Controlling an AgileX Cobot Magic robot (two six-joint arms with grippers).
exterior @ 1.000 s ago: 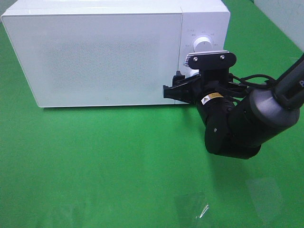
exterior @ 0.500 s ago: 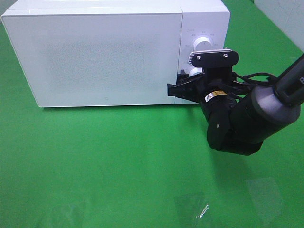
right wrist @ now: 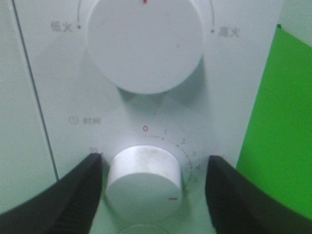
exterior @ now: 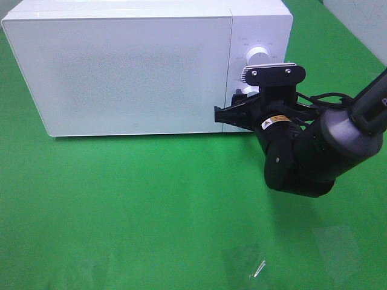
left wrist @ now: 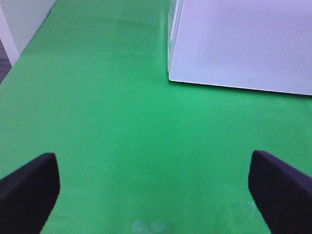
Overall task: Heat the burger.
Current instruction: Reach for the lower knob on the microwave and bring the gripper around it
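Note:
The burger is out of view. The white microwave (exterior: 139,72) stands at the back with its door shut. My right gripper (exterior: 239,103) is at the control panel, below the upper dial (exterior: 258,55). In the right wrist view, my right gripper (right wrist: 151,180) is open. Its black fingers (right wrist: 73,195) stand on either side of the lower timer knob (right wrist: 144,180), with a gap still showing on one side. The big power dial (right wrist: 145,44) is above it. My left gripper (left wrist: 156,190) hangs wide open over bare green cloth, empty, near the microwave's corner (left wrist: 170,75).
The green cloth (exterior: 133,205) covers the whole table. Faint clear-film marks (exterior: 248,266) lie near the front edge. A pale wall (exterior: 363,18) rises at the back right, and the right arm's bulky body (exterior: 308,157) hangs in front of the microwave's right end.
My right gripper has shifted right and slightly up, closer to the control panel around the lower knob. The microwave has not moved.

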